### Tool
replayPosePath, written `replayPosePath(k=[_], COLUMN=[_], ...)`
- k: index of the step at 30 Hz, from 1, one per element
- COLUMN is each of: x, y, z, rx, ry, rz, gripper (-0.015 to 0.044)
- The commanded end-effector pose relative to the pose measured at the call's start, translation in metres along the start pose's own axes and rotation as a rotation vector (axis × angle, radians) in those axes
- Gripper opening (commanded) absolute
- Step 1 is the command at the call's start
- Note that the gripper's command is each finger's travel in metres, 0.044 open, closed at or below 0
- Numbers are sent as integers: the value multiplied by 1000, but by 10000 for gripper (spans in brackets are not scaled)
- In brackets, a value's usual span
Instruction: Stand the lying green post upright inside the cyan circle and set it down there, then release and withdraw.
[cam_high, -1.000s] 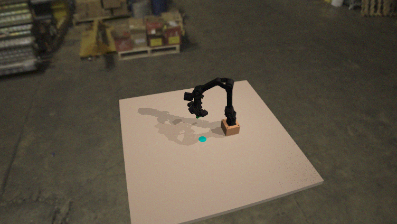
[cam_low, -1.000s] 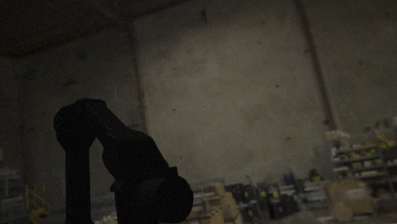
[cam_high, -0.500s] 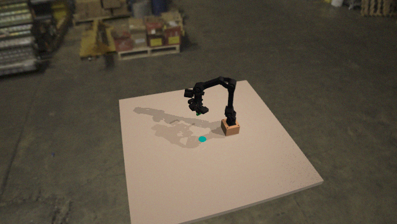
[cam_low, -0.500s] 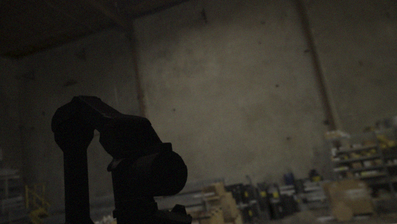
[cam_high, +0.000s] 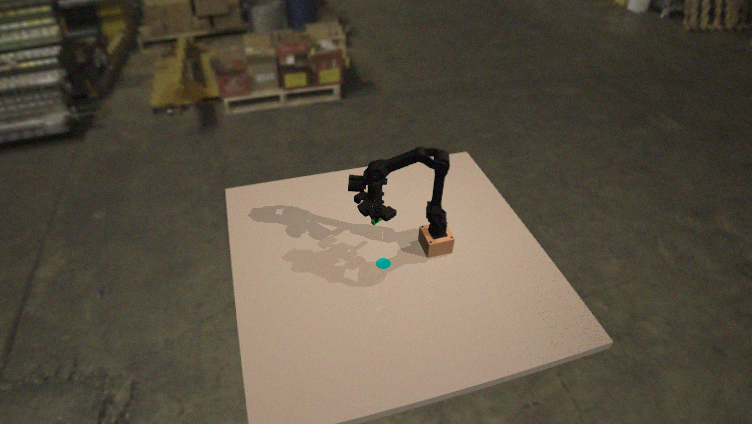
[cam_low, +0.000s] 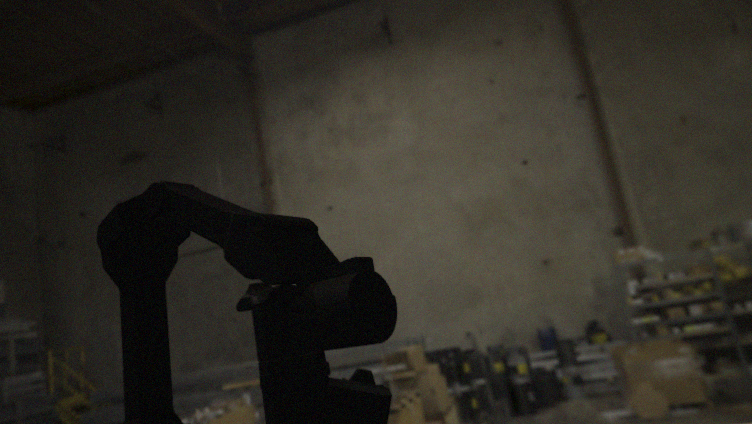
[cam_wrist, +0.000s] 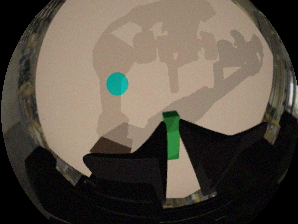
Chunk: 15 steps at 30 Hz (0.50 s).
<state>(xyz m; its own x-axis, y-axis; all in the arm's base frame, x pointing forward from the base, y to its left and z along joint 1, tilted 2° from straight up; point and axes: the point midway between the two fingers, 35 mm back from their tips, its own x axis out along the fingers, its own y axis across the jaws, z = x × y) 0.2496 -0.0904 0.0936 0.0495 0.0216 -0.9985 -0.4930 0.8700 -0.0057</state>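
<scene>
The green post (cam_high: 376, 221) (cam_wrist: 173, 144) is held between the fingertips, off the table. In the top view only a small part of it shows below the fingers, so its exact tilt is hard to tell. My gripper (cam_high: 374, 218) (cam_wrist: 171, 123) points down and is shut on the post. The cyan circle (cam_high: 383, 263) (cam_wrist: 117, 84) lies flat on the table with nothing on it. In the wrist view it is to the left of the post and higher in the picture. The exterior view shows only dark upper parts of the arm; the post and circle are not in view there.
The pale square table (cam_high: 326, 337) carries the arm's brown base block (cam_high: 437, 242), right of the cyan circle in the top view. The arm's shadow falls across the table around the circle. Pallets and boxes stand on the floor well beyond the table.
</scene>
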Motion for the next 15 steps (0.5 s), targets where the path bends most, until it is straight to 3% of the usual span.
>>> replayPosePath(k=[1, 15], x=[-5, -10], y=[12, 50], z=[10, 34], rx=[-31, -127], ry=[-4, -6], rz=[-8, -5], gripper=[23, 23])
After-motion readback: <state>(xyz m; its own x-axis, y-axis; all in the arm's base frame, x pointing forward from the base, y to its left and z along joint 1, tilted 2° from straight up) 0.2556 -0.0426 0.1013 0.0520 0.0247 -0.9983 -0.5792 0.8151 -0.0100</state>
